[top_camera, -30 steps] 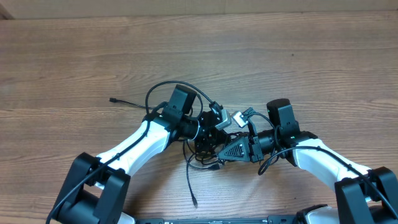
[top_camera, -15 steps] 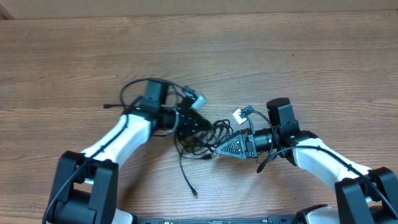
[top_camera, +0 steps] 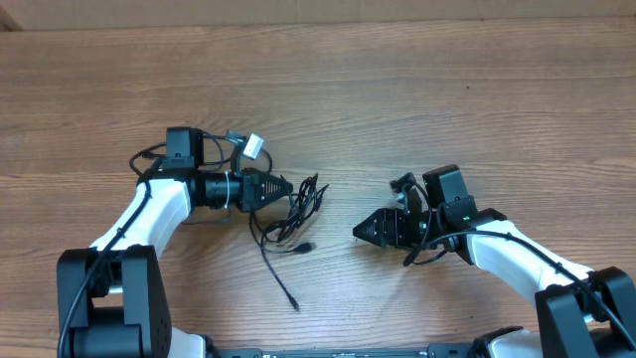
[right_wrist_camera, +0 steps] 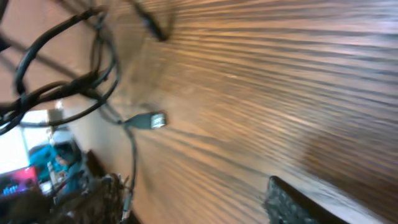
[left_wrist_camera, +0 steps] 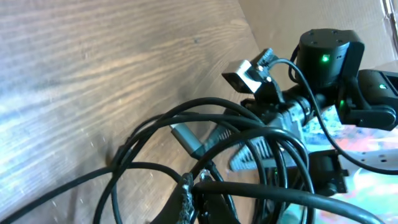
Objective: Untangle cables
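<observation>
The thin black bendy cables (top_camera: 295, 212) hang in a messy bunch above the brown wooden table (top_camera: 447, 89). They are between the two arms, but closer to the left one. The black left gripper (top_camera: 281, 188) is squeezed tight. Its wrist view shows the cords packed right at its fingers, so I think it is pinching part of the bunch. The black right gripper (top_camera: 360, 231) sits low near the table, well apart from the bunch. Its fingers are spread and nothing is between them.

One long cord trails toward the robot and stops at a small loose end (top_camera: 295, 306). A flat silver plug (right_wrist_camera: 152, 120) shows in the right wrist view at the tip of another cord.

The job looks far from done, because the loops cross over each other. To do this step well, the left gripper should hold its bit firmly and not tug. The right gripper should pick just one cord, best near a plug or the loose end, since ends can slide out of loops. It should put a finger on each side of that cord, close softly, and pull slowly away from the bunch. If the whole bunch drags along, a knot may be getting tighter, so it should stop and try another cord.
</observation>
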